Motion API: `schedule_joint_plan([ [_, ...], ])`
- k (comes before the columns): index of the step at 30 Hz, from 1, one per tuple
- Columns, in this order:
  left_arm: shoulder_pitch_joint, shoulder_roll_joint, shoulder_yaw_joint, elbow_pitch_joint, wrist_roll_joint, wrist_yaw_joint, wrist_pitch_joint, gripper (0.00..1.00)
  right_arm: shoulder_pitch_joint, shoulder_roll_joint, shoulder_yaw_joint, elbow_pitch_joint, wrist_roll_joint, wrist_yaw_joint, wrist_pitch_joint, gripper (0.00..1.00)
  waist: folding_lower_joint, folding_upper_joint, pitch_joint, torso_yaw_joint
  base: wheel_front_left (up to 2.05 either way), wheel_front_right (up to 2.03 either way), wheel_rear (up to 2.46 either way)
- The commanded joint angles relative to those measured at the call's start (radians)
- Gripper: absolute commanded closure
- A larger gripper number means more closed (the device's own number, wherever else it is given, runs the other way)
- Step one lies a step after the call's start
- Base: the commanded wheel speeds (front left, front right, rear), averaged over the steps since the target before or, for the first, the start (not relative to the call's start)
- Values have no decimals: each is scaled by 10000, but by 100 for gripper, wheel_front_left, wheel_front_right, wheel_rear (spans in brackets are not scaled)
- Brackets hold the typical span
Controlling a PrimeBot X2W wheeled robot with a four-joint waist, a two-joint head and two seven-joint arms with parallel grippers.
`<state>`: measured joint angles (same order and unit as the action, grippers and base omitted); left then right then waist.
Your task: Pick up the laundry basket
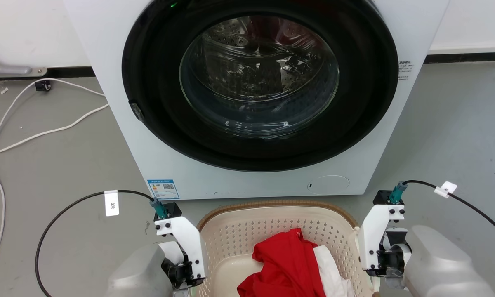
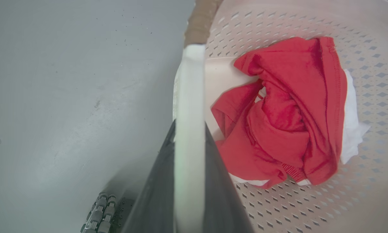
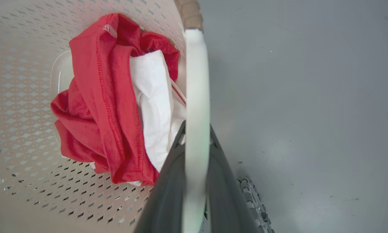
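The laundry basket (image 1: 272,205), cream with perforated walls and a brown woven-look rim, sits low in the head view, right in front of the washing machine. A red garment (image 1: 286,264) and a white one (image 1: 332,272) lie inside it. My left gripper (image 1: 183,264) is at the basket's left side and my right gripper (image 1: 379,255) at its right side. In the left wrist view the left gripper (image 2: 189,126) has its dark fingers closed on the white side handle (image 2: 190,97). In the right wrist view the right gripper (image 3: 196,126) clamps the other white handle (image 3: 197,81).
A white front-loading washing machine (image 1: 255,90) with its round glass door shut stands directly behind the basket. White cables (image 1: 45,132) trail over the grey floor at the left. Bare grey floor (image 1: 449,136) lies to the right of the machine.
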<state>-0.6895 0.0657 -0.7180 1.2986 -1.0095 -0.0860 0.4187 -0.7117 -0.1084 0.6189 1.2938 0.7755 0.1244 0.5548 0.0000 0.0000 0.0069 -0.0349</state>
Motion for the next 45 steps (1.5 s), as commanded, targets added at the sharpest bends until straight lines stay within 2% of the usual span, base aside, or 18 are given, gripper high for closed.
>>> schedule_joint_plan([
  [1, 48, -284, -9, -159, -126, -61, -56, 100, 96, 359, -19, -89, 34, 116, 25, 100, 0, 0, 2, -4, 0, 0, 0],
  [45, 55, -286, -336, -163, -479, -45, -200, 100, 139, 307, -101, -89, -75, 117, 40, 100, 0, 0, 13, 35, 0, 0, 0],
])
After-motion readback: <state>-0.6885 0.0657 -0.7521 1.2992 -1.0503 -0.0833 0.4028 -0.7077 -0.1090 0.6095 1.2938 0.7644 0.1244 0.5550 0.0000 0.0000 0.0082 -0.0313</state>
